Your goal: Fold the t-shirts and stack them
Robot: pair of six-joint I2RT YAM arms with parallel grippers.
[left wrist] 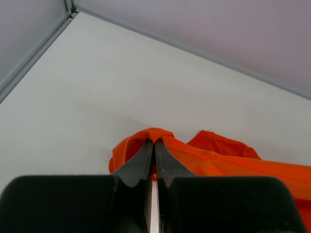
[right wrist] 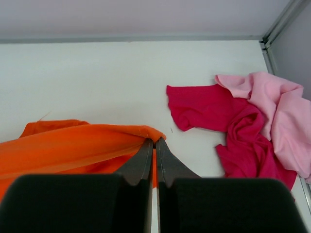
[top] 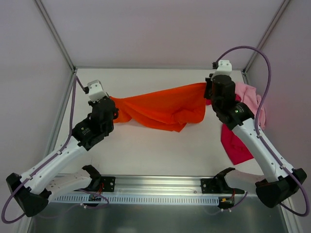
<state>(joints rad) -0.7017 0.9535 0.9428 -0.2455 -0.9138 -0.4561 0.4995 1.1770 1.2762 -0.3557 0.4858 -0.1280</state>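
So the orange t-shirt (top: 160, 110) is strung between the 2 arms over the middle of the table (top: 146, 155), long axis left to right. Left gripper (left wrist: 155, 141) pinches 1 end, right gripper (right wrist: 155, 141) the other, both clenched. Pink t-shirt (top: 248, 94) and magenta t-shirt (top: 235, 143) sit heaped by the right edge.

orange t-shirt (top: 160, 110) stretched out, magenta t-shirt (right wrist: 204, 108), pink t-shirt (right wrist: 282, 103) crumpled together

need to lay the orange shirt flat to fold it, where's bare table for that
The widest bare table lies on the near side of the orange shirt, down to the near rail. A narrower strip runs behind it to the back wall. The right side is crowded: pink shirt and magenta shirt heaped by the right wall.
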